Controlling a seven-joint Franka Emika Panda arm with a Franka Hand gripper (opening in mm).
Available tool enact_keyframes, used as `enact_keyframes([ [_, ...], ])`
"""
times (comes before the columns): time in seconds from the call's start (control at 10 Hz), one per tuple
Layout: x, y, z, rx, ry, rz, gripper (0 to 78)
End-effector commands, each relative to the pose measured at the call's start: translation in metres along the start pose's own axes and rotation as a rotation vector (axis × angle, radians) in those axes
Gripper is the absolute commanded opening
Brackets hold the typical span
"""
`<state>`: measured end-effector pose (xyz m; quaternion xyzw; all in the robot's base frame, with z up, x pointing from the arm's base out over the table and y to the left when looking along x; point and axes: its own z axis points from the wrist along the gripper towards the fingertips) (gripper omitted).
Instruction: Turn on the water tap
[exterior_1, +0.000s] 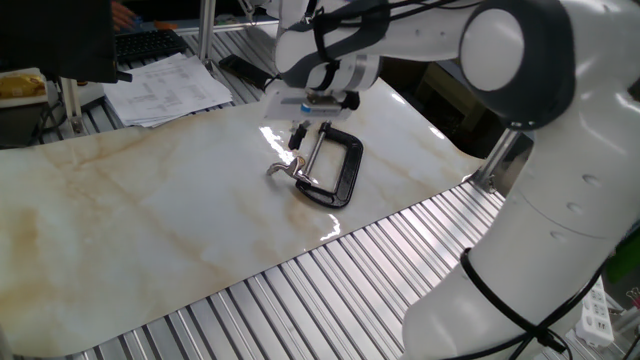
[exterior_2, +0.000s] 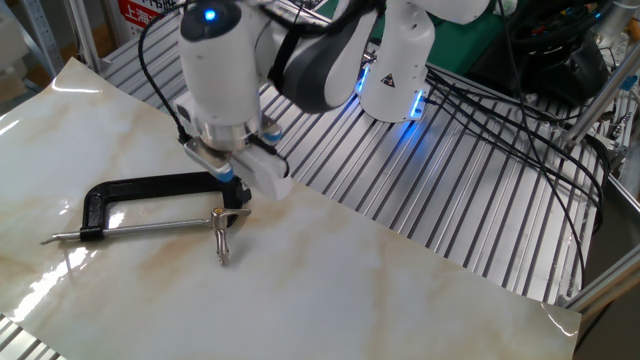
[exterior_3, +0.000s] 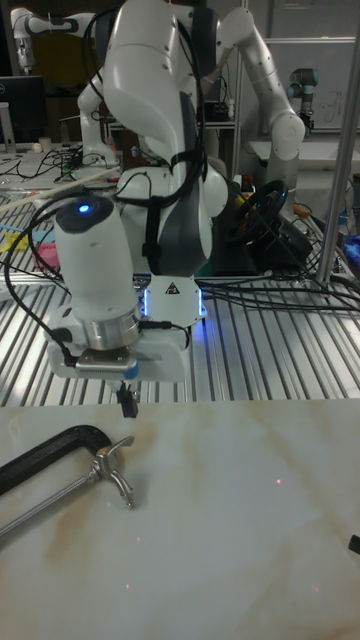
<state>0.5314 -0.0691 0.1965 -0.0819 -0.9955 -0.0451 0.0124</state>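
The water tap (exterior_1: 283, 170) is a small shiny silver fitting with a bent lever. It sits at the open end of the black C-clamp (exterior_1: 346, 170) lying on the marbled sheet. It also shows as the water tap (exterior_2: 220, 236) and the water tap (exterior_3: 114, 469). My gripper (exterior_1: 298, 134) hangs above the clamp, clear of the tap. Its dark fingers are close together with nothing between them. The gripper (exterior_2: 236, 189) is over the clamp's arm (exterior_2: 140, 187). In the tall view the gripper (exterior_3: 127, 375) hovers above and just behind the tap.
The clamp's thin screw rod (exterior_2: 135, 228) runs left from the tap. Papers (exterior_1: 168, 84) and a keyboard (exterior_1: 148, 43) lie at the back. Cables (exterior_2: 500, 110) cross the slatted table. A power strip (exterior_1: 594, 300) lies by the robot base. Another arm (exterior_3: 268, 75) stands behind.
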Motion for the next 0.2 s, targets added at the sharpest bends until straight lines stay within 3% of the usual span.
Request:
enact_keyframes([
  [0.1,0.0060,0.0030,-0.0127,0.020,0.001,-0.038,0.0],
  [0.2,0.0058,0.0023,-0.0145,0.021,0.001,-0.036,0.0],
])
